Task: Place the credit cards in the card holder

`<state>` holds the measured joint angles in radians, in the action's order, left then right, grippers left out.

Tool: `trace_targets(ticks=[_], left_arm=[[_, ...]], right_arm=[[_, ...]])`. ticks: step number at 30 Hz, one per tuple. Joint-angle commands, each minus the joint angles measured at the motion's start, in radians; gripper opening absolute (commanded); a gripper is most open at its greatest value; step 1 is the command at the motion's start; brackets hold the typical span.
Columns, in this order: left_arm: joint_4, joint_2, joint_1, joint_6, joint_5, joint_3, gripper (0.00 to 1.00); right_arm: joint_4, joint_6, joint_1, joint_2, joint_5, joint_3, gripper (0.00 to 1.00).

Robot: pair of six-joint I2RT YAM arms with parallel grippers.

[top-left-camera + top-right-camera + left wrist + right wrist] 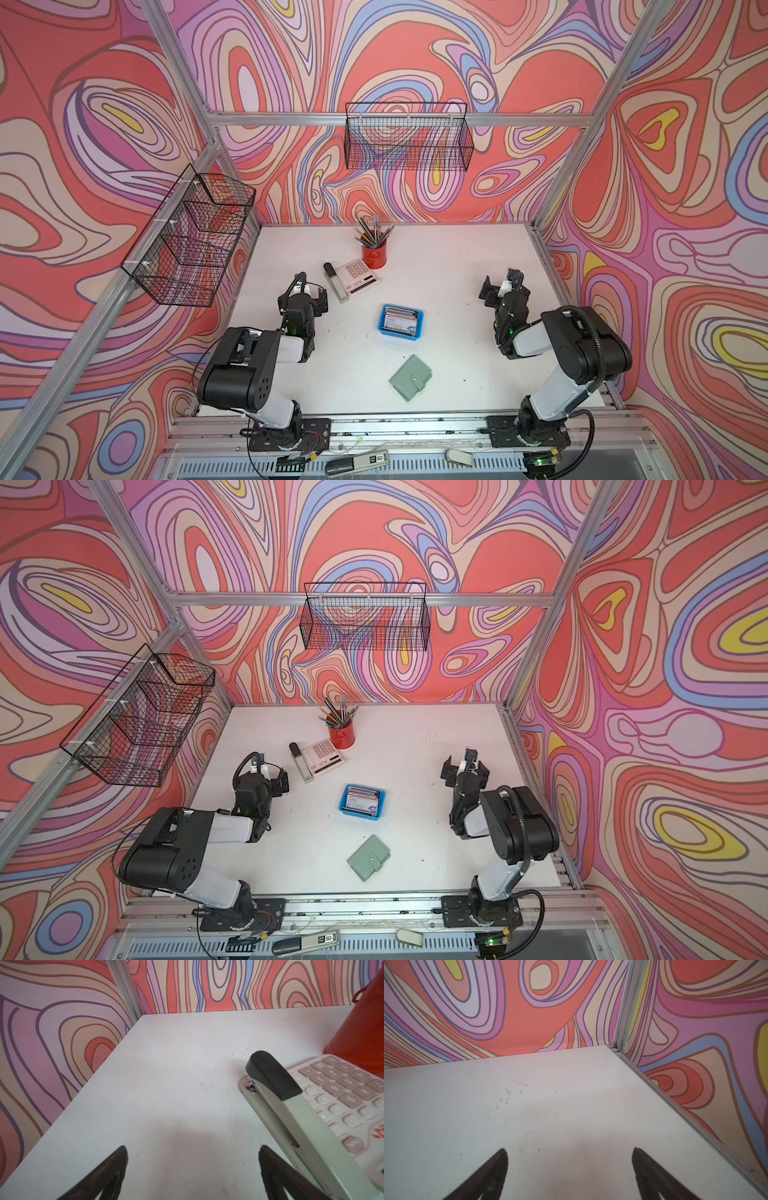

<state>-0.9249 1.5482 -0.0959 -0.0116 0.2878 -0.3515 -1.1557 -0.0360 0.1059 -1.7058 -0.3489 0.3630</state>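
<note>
Mid-tabletop, credit cards pack the blue tray: likely stiff, slick; I'd pinch an exposed edge. Shut card holder lies near; left gripper and right gripper gape empty.

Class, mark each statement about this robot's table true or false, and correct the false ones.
1. The card holder lies shut on the table. True.
2. The cards are inside the card holder. False: they sit in the blue tray.
3. The left gripper and right gripper are both open and empty. True.
4. The stapler lies on top of the card holder. False: it lies on the table beside the calculator.
</note>
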Motion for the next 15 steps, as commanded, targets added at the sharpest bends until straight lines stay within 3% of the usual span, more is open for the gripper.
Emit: trace_targets(ticks=[1,15], left_arm=[[-0.037,0.006,0.009,0.005,-0.005,-0.001,1.00],[-0.035,0.006,0.010,0.005,-0.005,-0.002,1.00]], right_arm=[[-0.014,0.005,-0.005,-0.003,-0.004,0.008,0.98],[-0.004,-0.001,-0.004,-0.006,-0.001,0.013,0.98]])
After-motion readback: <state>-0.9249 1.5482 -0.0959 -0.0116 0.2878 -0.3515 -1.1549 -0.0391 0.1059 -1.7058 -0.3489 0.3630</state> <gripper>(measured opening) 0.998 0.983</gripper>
